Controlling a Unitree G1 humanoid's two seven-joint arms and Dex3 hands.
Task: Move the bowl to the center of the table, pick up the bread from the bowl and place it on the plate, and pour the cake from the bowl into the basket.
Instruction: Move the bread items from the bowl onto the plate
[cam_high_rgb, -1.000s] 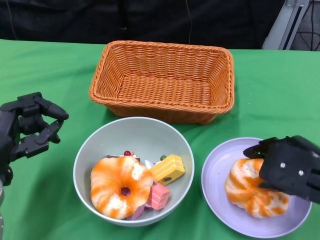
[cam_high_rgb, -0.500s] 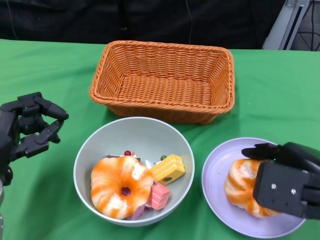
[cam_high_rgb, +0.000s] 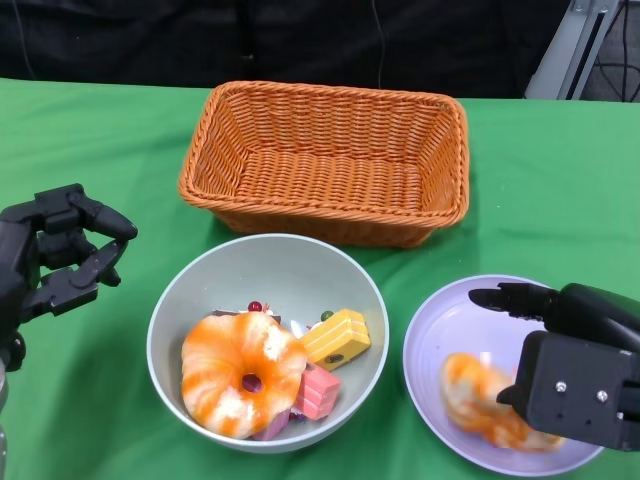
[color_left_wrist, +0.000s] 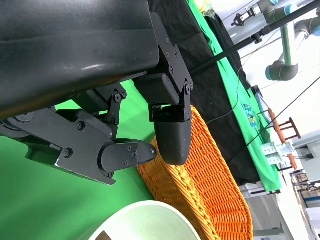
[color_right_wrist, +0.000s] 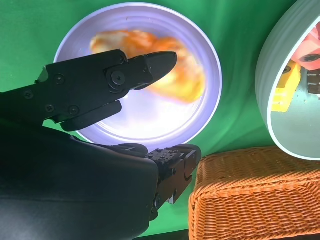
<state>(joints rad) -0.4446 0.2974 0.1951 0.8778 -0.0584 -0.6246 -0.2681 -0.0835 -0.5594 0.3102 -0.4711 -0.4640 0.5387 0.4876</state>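
The right hand (cam_high_rgb: 570, 375) is seen low at the right, over the near right part of the lilac plate (cam_high_rgb: 440, 330). Compared with half a second ago, it has drawn back from the bread (cam_high_rgb: 478, 400), which now lies blurred on the plate, nearer the front edge than before. A second ago the hand's fingers were wrapped over that bread; now nothing is held, and the fingers (color_right_wrist: 150, 67) are spread apart above the plate, as the right wrist view shows, with the bread (color_right_wrist: 170, 75) seen beyond them.

The left hand (cam_high_rgb: 55, 250) is held at the left of the green surface (cam_high_rgb: 560, 190), unchanged in place and pose across the frames. Its fingers are closed and nothing is gripped.

The grey bowl (cam_high_rgb: 200, 275) stands just in front of the orange wicker basket (cam_high_rgb: 325, 160), where it stood before. A second orange-and-white bread (cam_high_rgb: 240, 372) lies in it, beside a yellow cake slice (cam_high_rgb: 338, 338) and a pink cake piece (cam_high_rgb: 318, 392). The basket has not shifted.
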